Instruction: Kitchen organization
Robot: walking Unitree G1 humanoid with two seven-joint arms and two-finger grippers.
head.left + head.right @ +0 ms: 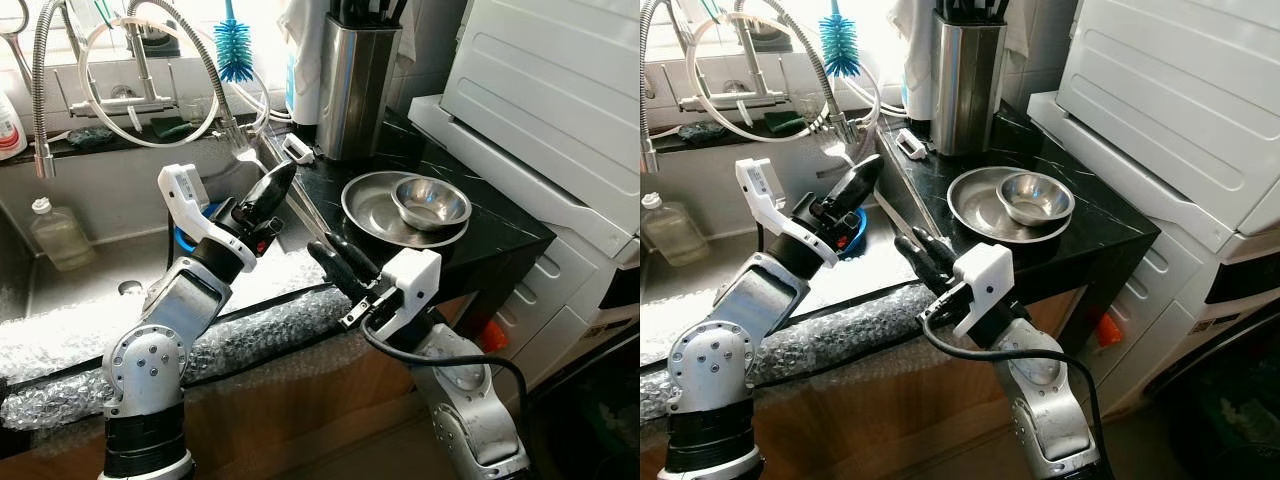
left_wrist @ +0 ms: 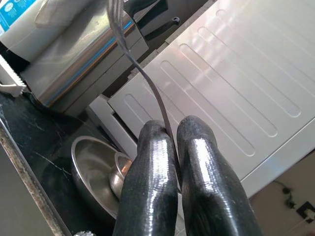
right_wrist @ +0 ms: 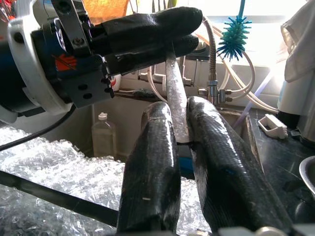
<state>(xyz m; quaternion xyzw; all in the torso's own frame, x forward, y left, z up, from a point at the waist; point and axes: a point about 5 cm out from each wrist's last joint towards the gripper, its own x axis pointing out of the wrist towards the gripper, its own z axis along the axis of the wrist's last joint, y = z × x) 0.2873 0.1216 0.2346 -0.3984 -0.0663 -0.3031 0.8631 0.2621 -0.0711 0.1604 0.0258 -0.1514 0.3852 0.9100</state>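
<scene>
Currently both grippers clamp one fork [image 2: 147,83] above the worktop's [image 1: 500,235] sink-side edge: left gripper [image 1: 275,190] pinching the middle of the handle, right gripper [image 1: 335,262] its end. Risk: if either arm pulls before the other releases, the thin handle may bend, twist, or drop toward the sink [image 1: 90,290].

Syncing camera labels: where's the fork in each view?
Left eye: fork at centre, spanning left gripper to right gripper.
Right eye: same, left of centre.
Left wrist: rises from between the left gripper's fingers.
Right wrist: clamped at centre, running up to the left gripper.
Shared landmark: steel pan.
</scene>
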